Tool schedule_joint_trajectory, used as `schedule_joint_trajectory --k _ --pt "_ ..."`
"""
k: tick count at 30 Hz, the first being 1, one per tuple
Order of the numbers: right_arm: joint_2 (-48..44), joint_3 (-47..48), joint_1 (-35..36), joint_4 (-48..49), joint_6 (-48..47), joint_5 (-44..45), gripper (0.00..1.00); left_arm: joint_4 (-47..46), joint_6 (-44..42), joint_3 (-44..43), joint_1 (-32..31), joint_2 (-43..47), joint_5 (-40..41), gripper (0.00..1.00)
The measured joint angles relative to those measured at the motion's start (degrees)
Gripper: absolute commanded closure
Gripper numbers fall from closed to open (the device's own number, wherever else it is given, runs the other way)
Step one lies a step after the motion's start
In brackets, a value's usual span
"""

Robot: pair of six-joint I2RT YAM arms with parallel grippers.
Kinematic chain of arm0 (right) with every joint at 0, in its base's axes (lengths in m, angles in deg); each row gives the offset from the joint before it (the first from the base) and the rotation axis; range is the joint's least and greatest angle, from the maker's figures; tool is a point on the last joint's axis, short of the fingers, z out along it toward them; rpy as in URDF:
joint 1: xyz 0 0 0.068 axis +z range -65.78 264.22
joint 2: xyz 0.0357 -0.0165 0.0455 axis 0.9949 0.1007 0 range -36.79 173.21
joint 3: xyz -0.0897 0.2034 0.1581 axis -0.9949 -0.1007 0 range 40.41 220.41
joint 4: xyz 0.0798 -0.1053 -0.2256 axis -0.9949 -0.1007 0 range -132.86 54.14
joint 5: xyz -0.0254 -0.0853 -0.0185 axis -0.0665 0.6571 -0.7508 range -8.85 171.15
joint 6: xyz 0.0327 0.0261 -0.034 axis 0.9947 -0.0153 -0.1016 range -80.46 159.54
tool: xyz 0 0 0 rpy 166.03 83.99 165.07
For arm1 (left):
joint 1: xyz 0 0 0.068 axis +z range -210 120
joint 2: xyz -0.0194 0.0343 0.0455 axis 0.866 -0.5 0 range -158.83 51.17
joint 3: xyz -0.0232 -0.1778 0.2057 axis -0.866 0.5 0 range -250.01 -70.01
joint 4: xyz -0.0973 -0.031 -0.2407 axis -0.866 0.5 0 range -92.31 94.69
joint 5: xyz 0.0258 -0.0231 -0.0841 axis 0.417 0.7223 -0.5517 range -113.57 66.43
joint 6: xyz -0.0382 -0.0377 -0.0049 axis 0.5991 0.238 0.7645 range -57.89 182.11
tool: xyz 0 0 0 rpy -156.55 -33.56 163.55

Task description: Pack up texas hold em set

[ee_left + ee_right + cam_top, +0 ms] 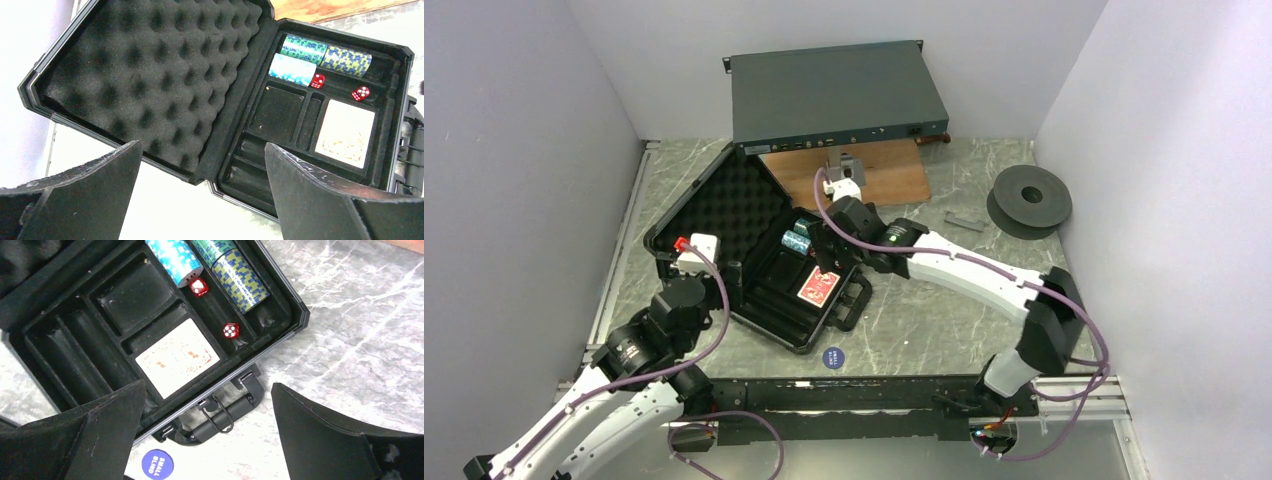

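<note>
Nearest, on the counter (944,330), blue disc (156,463) just outside the handle of the black briefcase (150,75), lying open. Left tool (202,200) released, jaws spread wide, empty, facing the foam lid. Right tool (207,435) likewise released and empty, over the tray. Inside: red-backed card deck (818,287), two red dice (230,330), then chip stacks (175,260) at the far end. Beyond, grey rack box (834,95) and spool (1029,200).

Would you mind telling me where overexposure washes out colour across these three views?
Top view: even light, the card deck reads clearly red. Left wrist view: the deck is bleached nearly white, and the table beside the case is blown out. Right wrist view: the deck is pale with faint red marks, though the dice look fully red.
</note>
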Motion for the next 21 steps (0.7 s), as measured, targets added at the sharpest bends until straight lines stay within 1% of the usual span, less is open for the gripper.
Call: schedule_joint_trajectory --k 6,11,16,21 --pt "-10.4 -6.5 0.3 3.2 1.7 3.6 0.0 0.8 0.1 -0.3 0.0 0.3 -2.6 0.01" --pt "-15.3 -9.5 -2.1 5.8 3.8 3.1 0.0 0.8 0.2 -0.6 0.0 2.4 -5.6 0.01" --pt "-16.9 -11.5 -2.6 5.7 3.8 0.5 0.0 0.7 0.0 -0.7 0.0 7.3 -8.3 0.01" --pt "-17.0 -11.7 -1.1 3.2 4.3 -2.9 0.0 1.4 0.0 -2.0 0.0 5.0 -10.0 0.01"
